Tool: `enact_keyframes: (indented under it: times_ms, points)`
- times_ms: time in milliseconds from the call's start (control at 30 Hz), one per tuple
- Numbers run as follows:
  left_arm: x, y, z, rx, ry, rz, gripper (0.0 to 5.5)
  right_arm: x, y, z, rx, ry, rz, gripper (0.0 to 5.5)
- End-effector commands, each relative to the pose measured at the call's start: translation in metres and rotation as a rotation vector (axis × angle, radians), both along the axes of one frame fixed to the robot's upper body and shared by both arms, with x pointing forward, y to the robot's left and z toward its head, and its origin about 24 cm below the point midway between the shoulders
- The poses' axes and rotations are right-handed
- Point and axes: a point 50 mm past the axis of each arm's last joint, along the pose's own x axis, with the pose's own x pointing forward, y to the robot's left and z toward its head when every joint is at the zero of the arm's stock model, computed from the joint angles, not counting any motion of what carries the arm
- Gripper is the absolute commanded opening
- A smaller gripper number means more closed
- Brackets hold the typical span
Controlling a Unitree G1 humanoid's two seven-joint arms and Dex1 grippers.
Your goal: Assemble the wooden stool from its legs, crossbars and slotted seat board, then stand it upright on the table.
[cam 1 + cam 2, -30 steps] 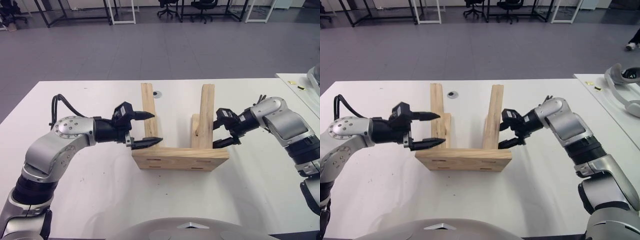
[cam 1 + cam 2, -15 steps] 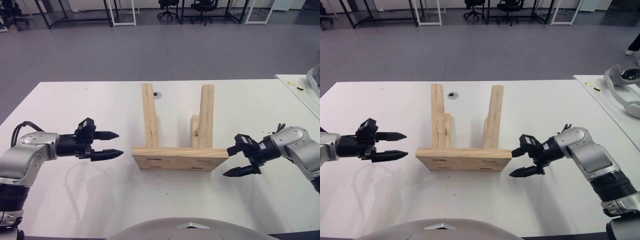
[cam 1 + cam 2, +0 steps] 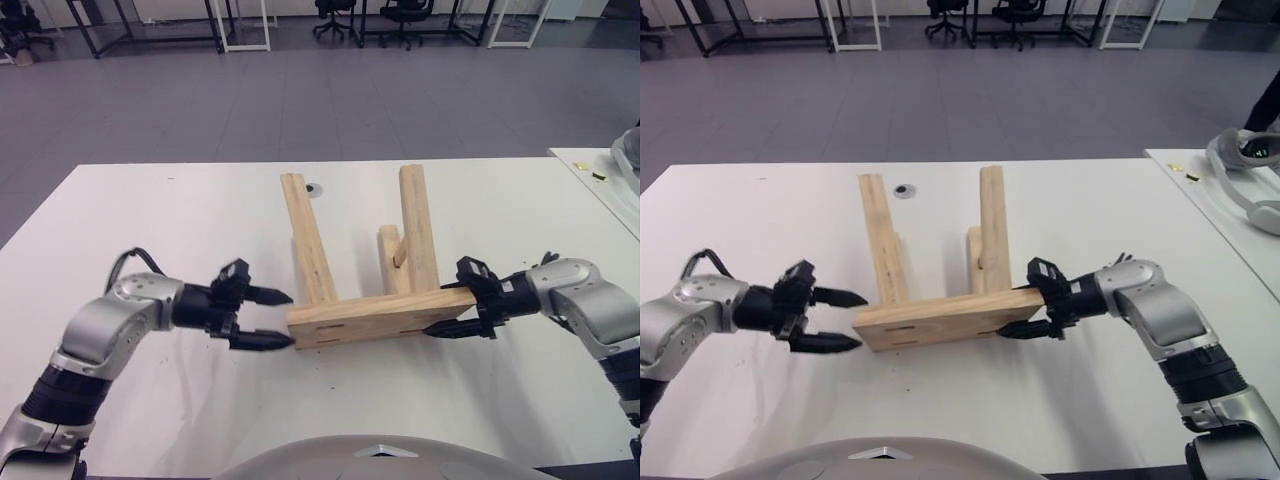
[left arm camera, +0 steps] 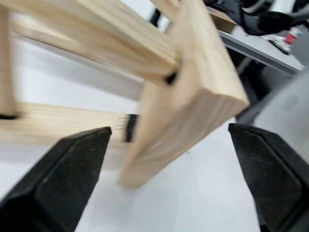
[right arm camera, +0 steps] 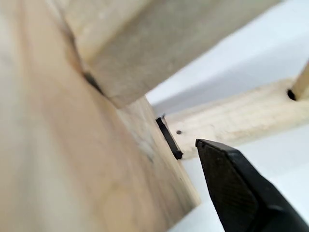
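White surface (image 3: 150, 200) is carrying the wooden stool (image 3: 985, 230), with grey floor (image 3: 320, 100) and office chairs (image 3: 335, 15) behind. Stool is lying on its side between the two sets of jaws. Seat board (image 3: 380, 315) is standing on its long edge and running askew, its end by the left jaws nearer the robot than its end by the right jaws. Legs (image 3: 310, 240) are pointing away from both jaws, with a short crossbar (image 3: 390, 255) between them near the board. Left jaws are gaping wide, fingers (image 3: 262, 341) pointing at the board's end; the lower tip is just beside it, contact unclear. Left wrist view: the board end is sitting ahead of and between the fingers (image 4: 63, 179), not clamped. Right jaws are spread too, straddling the board's other end, one finger in front of its outer face and one behind, on the legs' side. Right wrist view: that finger (image 5: 236, 193) is standing apart from the wood. Small round fitting (image 3: 316, 188) is lying beyond the legs, well apart from both jaws.
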Motion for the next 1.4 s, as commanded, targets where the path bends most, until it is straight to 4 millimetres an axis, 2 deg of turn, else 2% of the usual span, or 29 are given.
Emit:
enact_keyframes:
  times_ms: [33,200,367,533,800,1067,1167,1233,1300,1400]
  points:
    - [-0.014,0.006,-0.004,0.069,0.022,-0.054,4.51,0.004,0.004,0.003,0.016,-0.012,-0.018,3.49]
    - [-0.010,-0.001,-0.014,0.079,-0.025,0.002,4.51,0.002,0.011,0.004,0.039,-0.001,-0.017,2.60]
    - [-0.002,-0.003,-0.027,0.119,-0.101,0.084,4.51,-0.004,0.014,0.002,0.046,0.018,-0.006,2.37]
    - [0.005,0.003,-0.034,0.104,-0.128,0.186,3.71,-0.005,0.017,-0.002,0.049,0.031,-0.010,2.25]
    - [0.018,-0.011,-0.016,-0.055,-0.210,0.182,2.38,-0.005,0.020,-0.004,0.066,0.045,-0.009,2.21]
    - [0.029,-0.019,-0.008,-0.099,-0.230,0.135,2.26,0.001,0.023,-0.001,0.089,0.037,-0.028,2.20]
    - [0.050,-0.022,0.018,-0.239,-0.261,0.213,2.24,0.013,0.029,0.008,0.127,-0.032,-0.072,2.19]
    - [0.079,-0.022,0.044,-0.345,-0.326,0.341,2.24,0.027,0.039,0.016,0.171,-0.101,-0.132,2.12]
    - [0.109,-0.026,0.074,-0.378,-0.325,0.440,2.24,0.050,0.053,0.045,0.277,-0.158,-0.210,2.10]
    - [0.136,-0.037,0.125,-0.475,-0.293,0.488,2.30,0.082,0.060,0.102,0.447,-0.226,-0.310,2.10]
